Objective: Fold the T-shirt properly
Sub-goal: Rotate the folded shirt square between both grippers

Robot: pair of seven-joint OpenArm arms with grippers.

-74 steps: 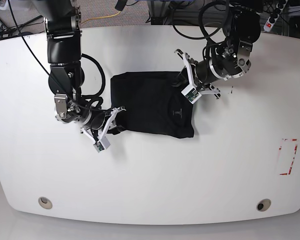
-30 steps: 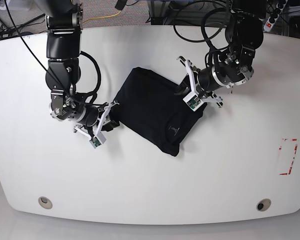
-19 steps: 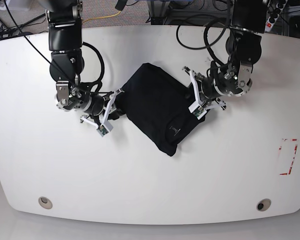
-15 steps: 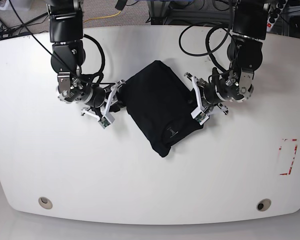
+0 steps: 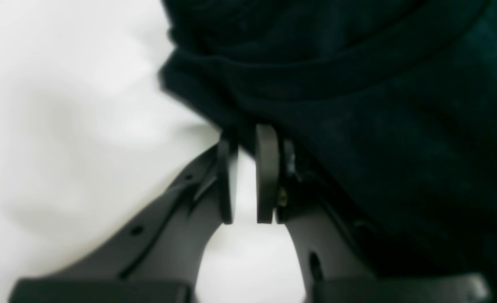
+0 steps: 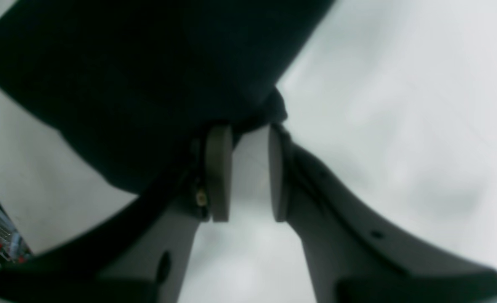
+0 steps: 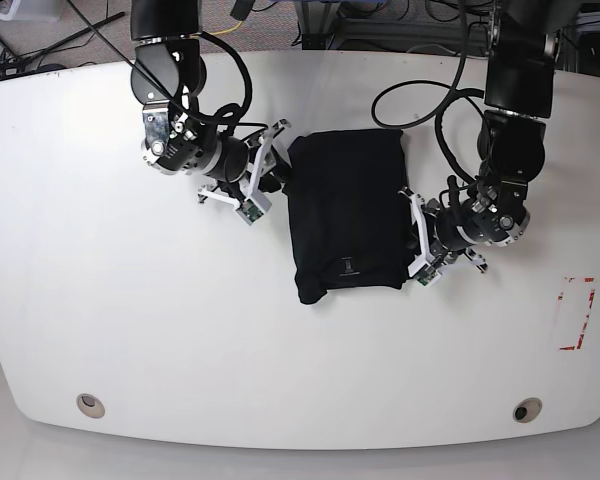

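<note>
— Fabric at the fingertips, that was all I saw up close. In the left wrist view my left gripper (image 5: 248, 139) had its jaws drawn nearly together, nipped on a fold at the edge of the T-shirt (image 5: 357, 105), which filled the upper right of the frame, with bare table (image 5: 63, 105) to the left.

— And your other hand?

— Much the same. My right gripper (image 6: 242, 134) showed a slightly wider gap, yet its tips met a bunched corner of cloth at the centre of the frame, the dark mass spreading to the upper left. I judged that a grip too.

— Where did the shirt lie overall?

— In the base view the T-shirt (image 7: 345, 215) sat at the middle of the table (image 7: 300, 380), already a compact rectangle, its long axis running from the top of the picture toward the bottom. My right gripper (image 7: 278, 160) held it at the upper left corner; my left gripper (image 7: 412, 245) held the lower part of the right edge.

— So which way from each hand?

— The cloth lay between them, diagonally: right of one hand, left of the other. Neither arm was nearer; both touched it. I judged that any next move hung on that diagonal hold, since unequal pulls would skew the rectangle.
</note>
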